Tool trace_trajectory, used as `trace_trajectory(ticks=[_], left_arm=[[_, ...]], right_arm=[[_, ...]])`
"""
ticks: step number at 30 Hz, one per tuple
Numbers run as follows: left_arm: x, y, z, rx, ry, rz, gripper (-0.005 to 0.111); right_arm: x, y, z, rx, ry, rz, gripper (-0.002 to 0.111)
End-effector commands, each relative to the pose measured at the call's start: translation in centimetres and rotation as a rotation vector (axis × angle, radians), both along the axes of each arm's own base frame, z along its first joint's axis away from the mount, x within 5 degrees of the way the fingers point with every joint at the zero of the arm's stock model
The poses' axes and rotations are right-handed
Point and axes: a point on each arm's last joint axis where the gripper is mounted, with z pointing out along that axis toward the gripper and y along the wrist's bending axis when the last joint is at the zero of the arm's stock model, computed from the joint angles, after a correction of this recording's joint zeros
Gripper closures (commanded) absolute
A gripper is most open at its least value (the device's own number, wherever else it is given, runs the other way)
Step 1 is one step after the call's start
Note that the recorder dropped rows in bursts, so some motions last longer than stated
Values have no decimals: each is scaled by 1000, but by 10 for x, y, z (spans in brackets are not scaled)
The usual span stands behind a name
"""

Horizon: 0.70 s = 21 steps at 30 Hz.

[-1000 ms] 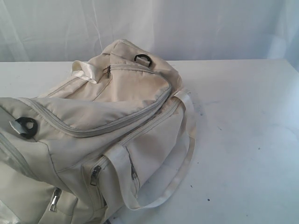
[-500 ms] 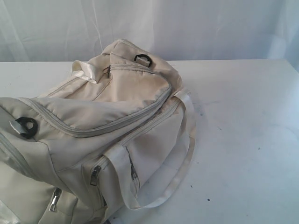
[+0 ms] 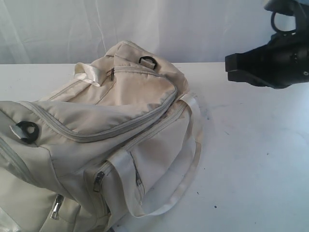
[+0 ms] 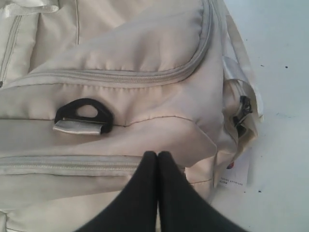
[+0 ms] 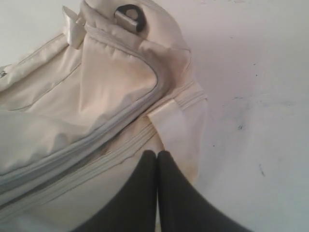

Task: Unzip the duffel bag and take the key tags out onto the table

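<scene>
Bag [image 3: 111,130] lies zipped on table [image 3: 251,159], from centre out toward 8 o'clock. Right arm [image 3: 275,58] hangs at bag's 2 o'clock. Left gripper [image 4: 158,153] and right gripper [image 5: 157,152]: jaws pressed together, empty, bag fabric directly beyond tips.

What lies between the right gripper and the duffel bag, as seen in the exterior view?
Only a bare stretch of the white table lies between the right gripper and the duffel bag. The exterior view shows this gap.
</scene>
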Motion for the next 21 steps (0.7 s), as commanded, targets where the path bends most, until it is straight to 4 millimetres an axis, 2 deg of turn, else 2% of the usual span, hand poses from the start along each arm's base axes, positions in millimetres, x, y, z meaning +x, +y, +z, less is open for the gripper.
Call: trace_trajectory(ticks=[1, 3, 6, 10, 14, 17, 21], left_arm=[[3, -4, -16, -36, -2, -2, 107], [3, -5, -16, -46, 1, -5, 107], [2, -6, -16, -57, 4, -14, 107], [2, -7, -15, -63, 2, -23, 107], [2, -7, -16, -63, 1, -21, 107], [3, -7, -16, -66, -7, -19, 107], [3, -7, -16, -64, -14, -19, 107]], right_arm=[[33, -1, -14, -66, -8, 19, 108], [43, 0, -24, -77, 29, 48, 104], [52, 9, -46, -106, 98, 132, 93], [61, 21, -67, -216, 75, 257, 67], [75, 27, -76, -285, -7, 225, 45], [83, 36, -87, -307, -18, 214, 35], [93, 48, -101, -322, 1, 247, 33]])
